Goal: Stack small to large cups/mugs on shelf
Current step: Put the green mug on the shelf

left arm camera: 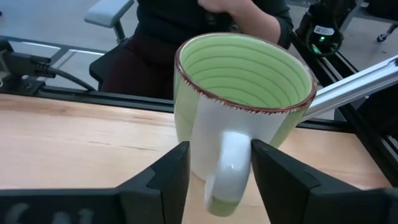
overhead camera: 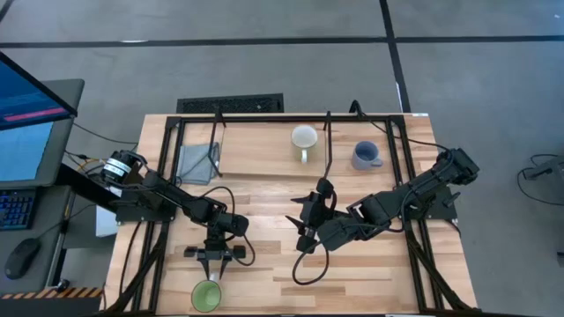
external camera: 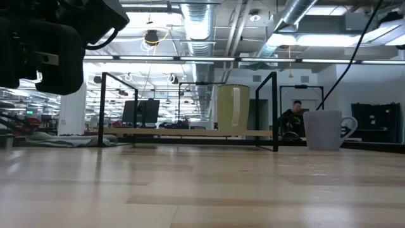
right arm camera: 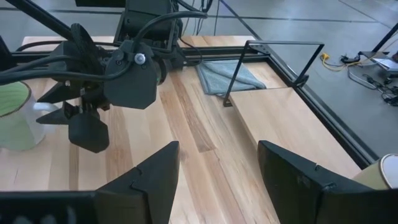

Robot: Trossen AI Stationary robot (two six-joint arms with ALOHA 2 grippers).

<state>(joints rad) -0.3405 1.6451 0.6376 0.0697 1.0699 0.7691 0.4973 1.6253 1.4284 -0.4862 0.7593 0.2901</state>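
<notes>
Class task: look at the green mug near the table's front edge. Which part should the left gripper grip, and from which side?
Grip the handle, coming from the handle side. The green mug stands upright with its handle facing the left gripper, whose fingers already flank it.

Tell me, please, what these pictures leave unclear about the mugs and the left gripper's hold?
- Green mug: its base is partly hidden in the left wrist view. The left gripper straddles the handle; whether its fingers touch it is unclear.
- White mug: the low view leaves its footing unclear.
- Blue-grey mug: too small from above to tell contents.
</notes>
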